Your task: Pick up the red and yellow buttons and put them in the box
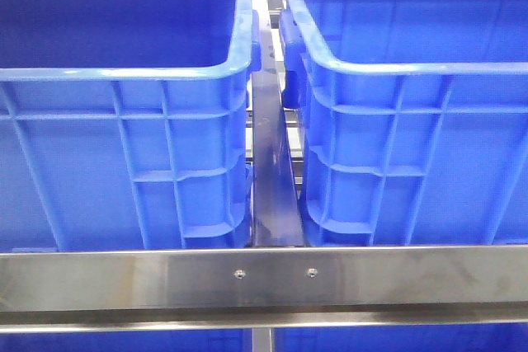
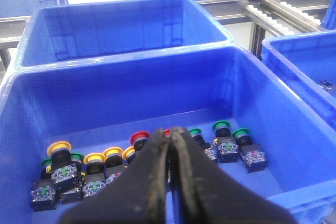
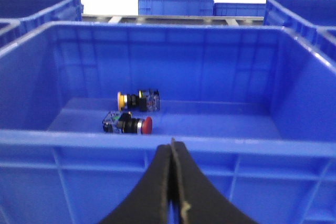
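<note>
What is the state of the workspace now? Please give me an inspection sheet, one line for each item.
Surface: steel frame rail crosses in front of two blue crates side by side, left crate and right crate.
Job's things: source crate holds a row of yellow, red and green buttons, among them a red button; receiving crate holds one yellow button and one red-capped button, both lying on their sides.
Clutter: nothing seen.
Grippers: left gripper shut, empty, above the button row; right gripper shut, empty, at the receiving crate's near rim.
Cables: nothing seen.
Surroundings: more blue crates and a roller conveyor behind.
</note>
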`<state>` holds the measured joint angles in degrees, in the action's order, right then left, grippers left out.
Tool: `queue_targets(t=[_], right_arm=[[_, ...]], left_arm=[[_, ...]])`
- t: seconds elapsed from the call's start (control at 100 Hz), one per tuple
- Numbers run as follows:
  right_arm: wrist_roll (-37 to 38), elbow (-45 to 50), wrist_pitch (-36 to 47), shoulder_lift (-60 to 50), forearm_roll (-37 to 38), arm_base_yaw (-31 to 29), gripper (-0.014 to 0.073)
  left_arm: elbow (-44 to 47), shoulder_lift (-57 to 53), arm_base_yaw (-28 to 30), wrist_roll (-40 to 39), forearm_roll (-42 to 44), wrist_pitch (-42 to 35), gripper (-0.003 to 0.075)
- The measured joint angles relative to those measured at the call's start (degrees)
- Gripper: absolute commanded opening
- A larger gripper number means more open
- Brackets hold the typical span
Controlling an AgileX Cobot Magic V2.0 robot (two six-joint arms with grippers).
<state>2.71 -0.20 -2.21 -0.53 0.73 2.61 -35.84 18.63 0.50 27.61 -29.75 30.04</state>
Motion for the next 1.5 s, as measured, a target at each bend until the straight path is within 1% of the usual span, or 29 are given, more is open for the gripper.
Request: queue_targets(t=[0.16, 0.29, 1.5], right_arm=[[0.0, 1.72, 5.61, 0.0, 0.03, 0.0, -0.0067], [0.12, 1.82, 8.11, -0.08, 0.03, 0.0, -0.0067], [0.44, 1.82, 7.99, -0.08, 0.12, 0.0, -0.0067]], left_arm=[[0.0, 0.0, 0.0, 0.0, 0.0, 0.0, -0.0019], [0.0, 0.0, 0.0, 0.0, 0.0, 0.0, -0.0019], [0.0, 0.0, -0.24, 0.0, 0.38, -0.1, -0.0019]])
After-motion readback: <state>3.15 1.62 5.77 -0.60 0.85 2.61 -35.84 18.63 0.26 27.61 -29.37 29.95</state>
